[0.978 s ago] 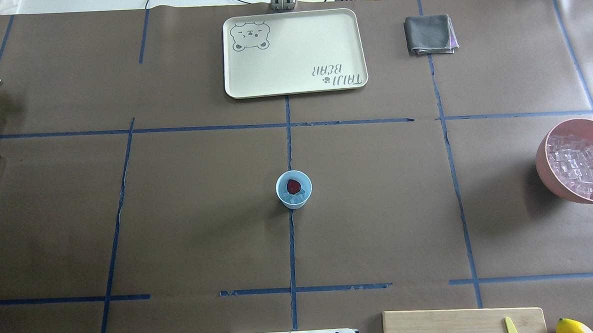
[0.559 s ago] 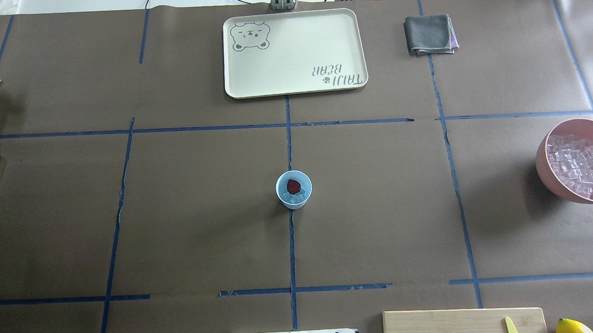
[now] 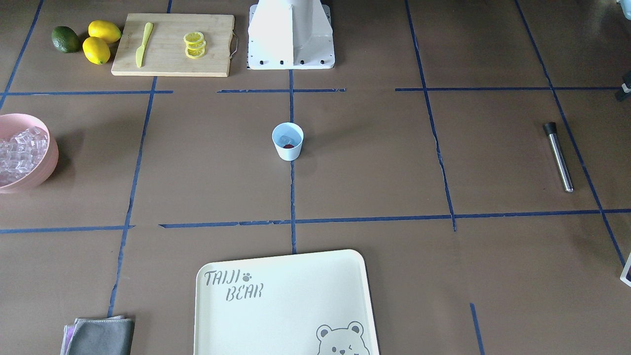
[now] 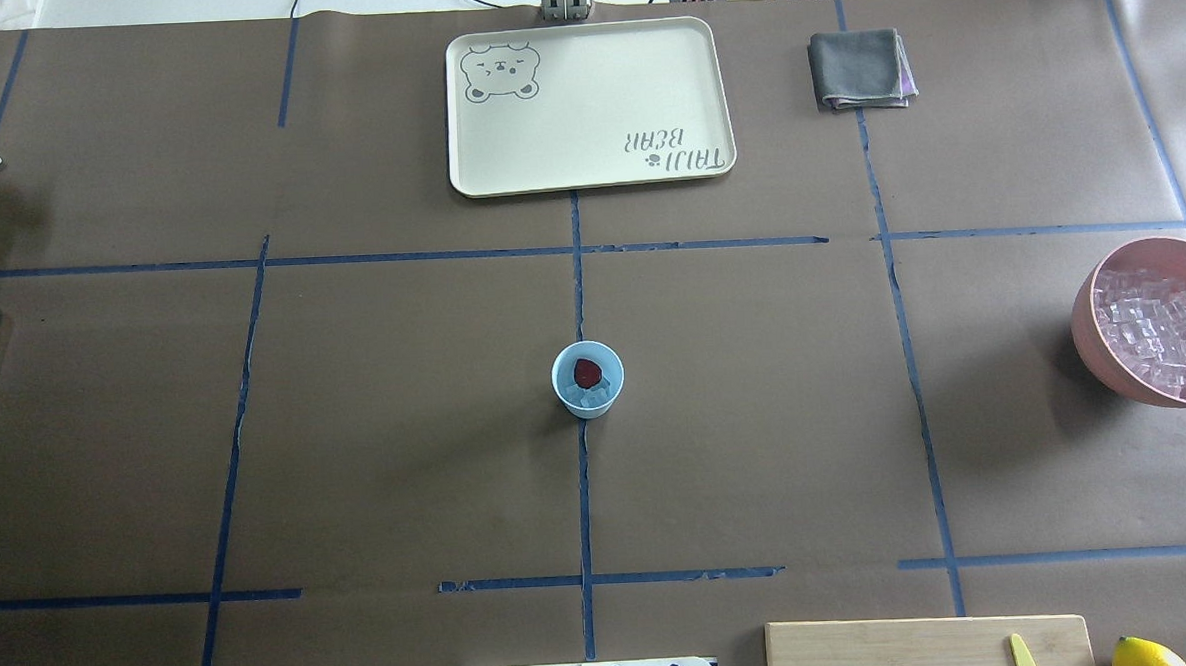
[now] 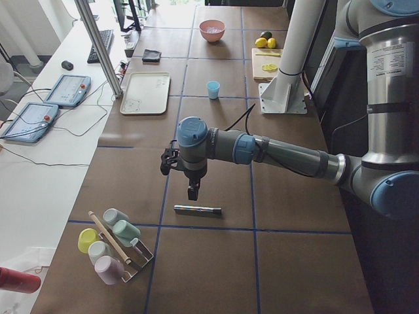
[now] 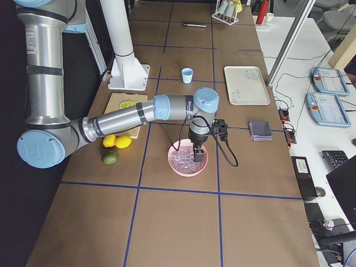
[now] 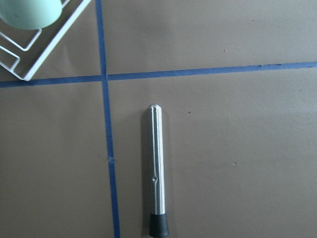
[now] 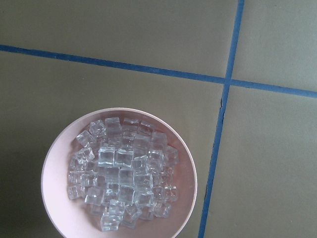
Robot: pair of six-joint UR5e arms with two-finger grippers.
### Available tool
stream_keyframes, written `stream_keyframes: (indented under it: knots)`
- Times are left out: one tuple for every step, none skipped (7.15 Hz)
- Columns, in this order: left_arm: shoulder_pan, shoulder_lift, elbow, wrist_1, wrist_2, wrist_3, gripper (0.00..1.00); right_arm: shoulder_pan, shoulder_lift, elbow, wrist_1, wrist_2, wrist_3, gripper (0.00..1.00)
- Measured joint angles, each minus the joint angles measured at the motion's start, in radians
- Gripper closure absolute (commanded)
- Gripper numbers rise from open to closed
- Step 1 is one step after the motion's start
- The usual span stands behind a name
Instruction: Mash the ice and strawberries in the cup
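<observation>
The light blue cup [image 4: 587, 378] [image 3: 288, 141] stands upright at the table's centre on a blue tape line. In it lies a red strawberry [image 4: 587, 372] on a few clear ice cubes [image 4: 592, 401]. No gripper is near the cup. My left gripper [image 5: 192, 193] hangs at the table's left end, high above a metal rod with a black tip [image 5: 197, 210] [image 7: 157, 168]. My right gripper [image 6: 198, 157] hangs over the pink bowl [image 6: 173, 168] [image 8: 58, 198] heaped with ice. I cannot tell whether either gripper is open or shut.
A cream bear tray [image 4: 588, 103] and a folded grey cloth [image 4: 860, 68] lie at the far side. Near my base [image 3: 291, 34] is a cutting board [image 3: 167, 59] with lemon slices [image 3: 194, 44], a yellow knife, lemons and a lime. A rack of cups [image 5: 114, 245] sits beyond the rod.
</observation>
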Motion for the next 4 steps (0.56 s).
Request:
stream_keyframes:
  knots:
    - [-0.036, -0.003, 0.027, 0.056, 0.004, 0.09, 0.0, 0.003, -0.013, -0.004, 0.001, 0.002, -0.017, 0.01]
    - [-0.063, -0.007, 0.058, 0.091, 0.005, 0.152, 0.0, 0.01, -0.025, -0.007, 0.001, 0.005, -0.043, 0.01]
    - [-0.076, -0.018, 0.091, 0.106, 0.004, 0.18, 0.0, 0.021, -0.042, -0.009, 0.003, 0.007, -0.071, 0.01]
    - [-0.081, -0.047, 0.137, 0.111, 0.003, 0.19, 0.0, 0.032, -0.07, -0.009, 0.007, 0.01, -0.1, 0.01]
